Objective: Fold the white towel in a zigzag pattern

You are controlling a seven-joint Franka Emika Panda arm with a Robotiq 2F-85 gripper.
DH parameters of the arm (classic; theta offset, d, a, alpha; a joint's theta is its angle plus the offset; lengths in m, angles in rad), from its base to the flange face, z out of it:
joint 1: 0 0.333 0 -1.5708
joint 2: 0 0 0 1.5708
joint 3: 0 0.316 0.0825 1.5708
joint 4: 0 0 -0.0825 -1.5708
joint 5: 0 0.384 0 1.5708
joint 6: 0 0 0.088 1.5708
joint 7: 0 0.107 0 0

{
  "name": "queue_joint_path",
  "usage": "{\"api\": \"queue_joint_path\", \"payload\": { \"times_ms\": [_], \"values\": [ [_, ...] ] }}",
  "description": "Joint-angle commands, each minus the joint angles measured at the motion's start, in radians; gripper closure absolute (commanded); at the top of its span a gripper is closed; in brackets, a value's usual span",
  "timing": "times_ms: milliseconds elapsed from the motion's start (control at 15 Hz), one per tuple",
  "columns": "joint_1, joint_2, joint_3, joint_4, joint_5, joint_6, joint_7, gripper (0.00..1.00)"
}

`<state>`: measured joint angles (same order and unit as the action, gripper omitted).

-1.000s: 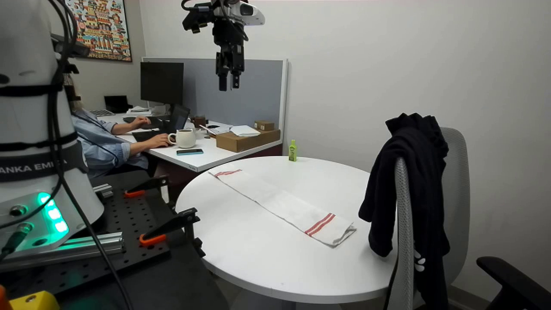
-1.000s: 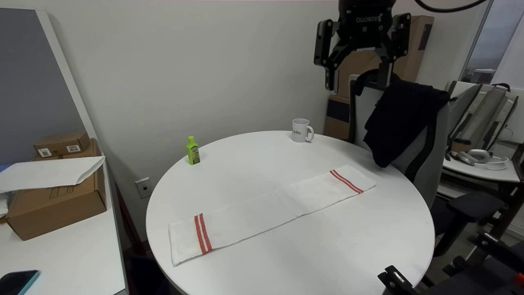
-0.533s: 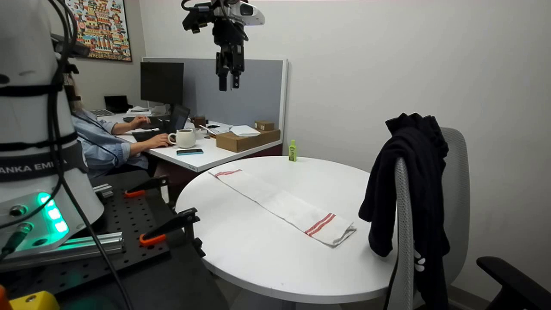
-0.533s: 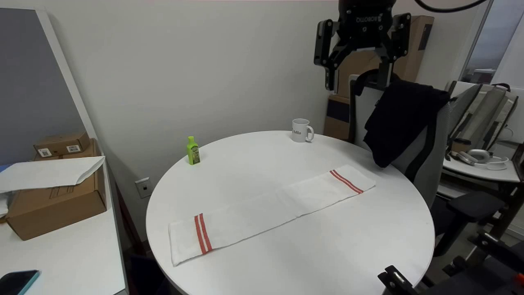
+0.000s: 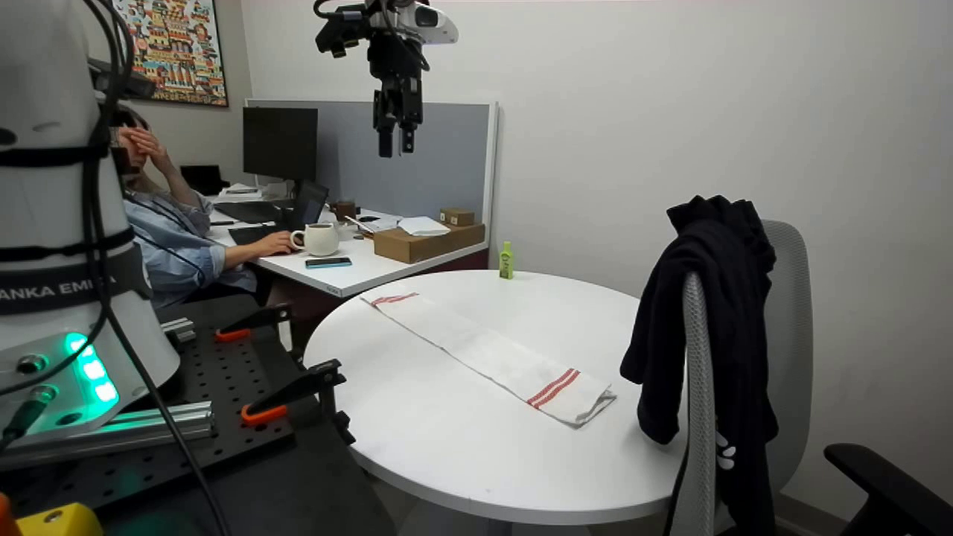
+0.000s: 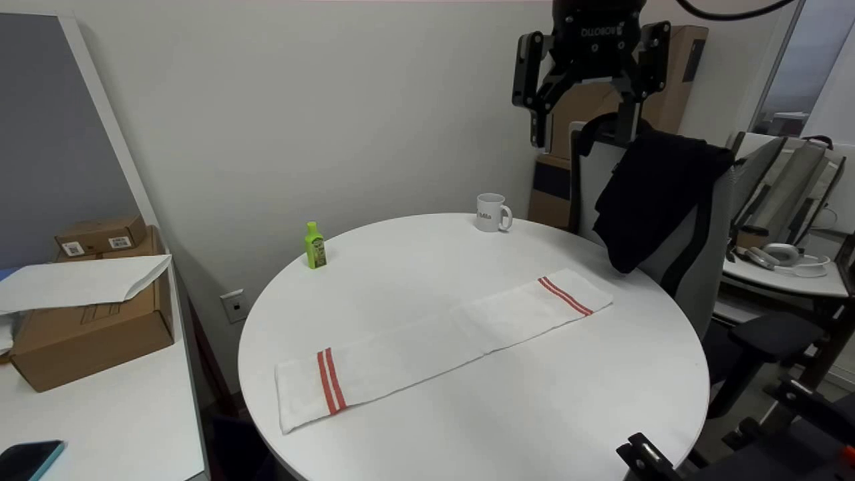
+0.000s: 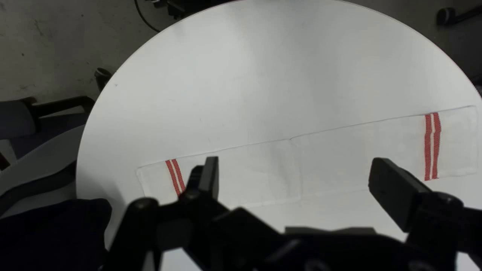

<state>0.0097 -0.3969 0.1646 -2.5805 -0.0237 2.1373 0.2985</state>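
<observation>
The white towel (image 6: 401,361) lies flat in a long narrow strip across the round table, with a pair of red stripes near each end. A crease crosses its middle in the wrist view, where the towel (image 7: 331,162) runs behind the fingers. At its near end in an exterior view, the towel (image 5: 491,346) shows stacked layers at the corner. High above the table hangs my gripper (image 6: 582,141), jaws wide apart and holding nothing. In the wrist view the gripper (image 7: 295,165) spans the towel's middle portion from well above, not touching it.
A green bottle (image 6: 315,246) and a white mug (image 6: 491,212) stand on the round table (image 6: 534,401) near the wall. A chair with a black jacket (image 5: 707,298) is close to the table's edge. Someone sits at the desk (image 5: 350,279) beside it.
The seated person has raised one hand from the desk to the face. Gripper and towel have stayed where they were.
</observation>
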Motion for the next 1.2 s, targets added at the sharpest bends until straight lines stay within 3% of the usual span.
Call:
{"api": "queue_joint_path", "payload": {
  "times_ms": [0, 600, 800, 1133],
  "values": [
    [0.010, 0.001, -0.010, 0.001, -0.005, -0.002, 0.003, 0.00],
    [0.010, 0.001, -0.010, 0.001, -0.005, -0.002, 0.003, 0.00],
    [-0.046, 0.047, -0.021, 0.039, -0.100, 0.019, 0.029, 0.00],
    [-0.140, 0.062, -0.064, 0.081, -0.228, 0.196, 0.097, 0.00]
  ]
}}
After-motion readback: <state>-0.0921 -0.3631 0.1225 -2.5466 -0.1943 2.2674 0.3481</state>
